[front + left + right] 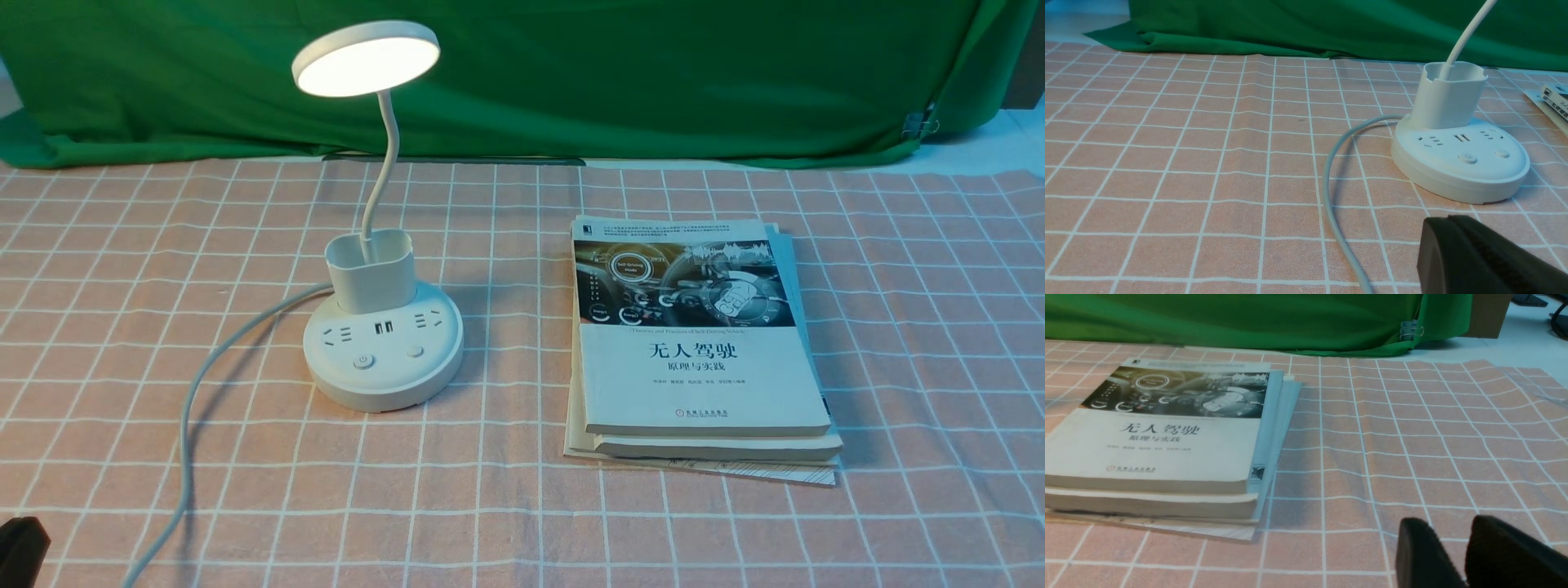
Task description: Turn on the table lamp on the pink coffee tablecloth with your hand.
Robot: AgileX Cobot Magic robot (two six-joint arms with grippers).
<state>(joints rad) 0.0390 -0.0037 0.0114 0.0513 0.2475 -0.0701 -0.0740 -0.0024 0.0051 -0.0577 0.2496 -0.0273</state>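
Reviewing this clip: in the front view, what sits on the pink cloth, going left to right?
Left gripper's fingertip at the edge, just over the cloth → grey cord → white lamp base → stack of books.

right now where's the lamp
In the front view, the lamp stands on the pink cloth, left of the book stack, its cord trailing toward the near left corner.

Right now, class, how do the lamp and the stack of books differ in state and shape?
The lamp is lit; the books give off no light. The lamp stands tall on a round base, while the books lie flat and are rectangular. The lamp has a cord; the books have none. Both rest on the pink checked cloth.
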